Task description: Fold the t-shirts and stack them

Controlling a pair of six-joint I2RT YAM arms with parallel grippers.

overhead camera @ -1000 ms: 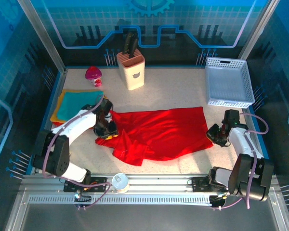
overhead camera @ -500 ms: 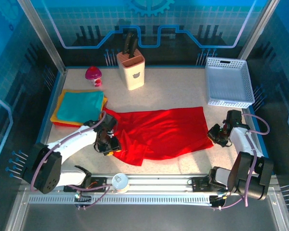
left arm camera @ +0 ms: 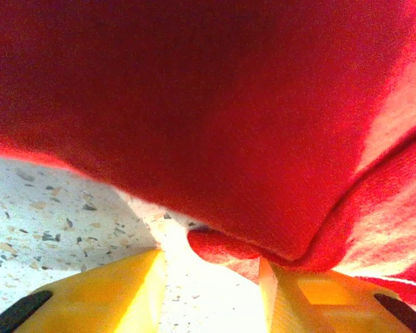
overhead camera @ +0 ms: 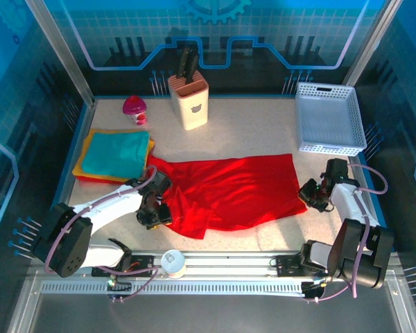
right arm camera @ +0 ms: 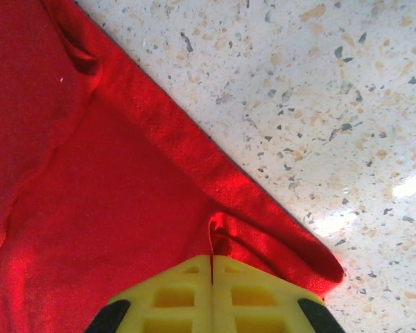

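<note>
1. Evidently the red t-shirt (overhead camera: 236, 191) is being spread flat before its first fold; it lies across the middle of the desk (overhead camera: 249, 132) toward the near edge, its left part bunched and doubled over; the stack of folded t-shirts (overhead camera: 116, 152), teal on top, sits at the left edge.
2. Next, I judge, the left jaws need a firm hold on the rumpled left hem so both arms can pull the cloth smooth; catching two layers would keep the crease.
3. Meanwhile the right jaws are clenched on the shirt's near right corner; the left jaws stand parted under draped red cloth, a rolled hem beside one fingertip (left arm camera: 312, 295), nothing pinched.
4. As for pose, the left arm (overhead camera: 104, 207) reaches low from the near left corner, wrist down at the shirt's left end; the right arm (overhead camera: 350, 201) is bent along the right edge, wrist tipped onto the cloth.
</note>
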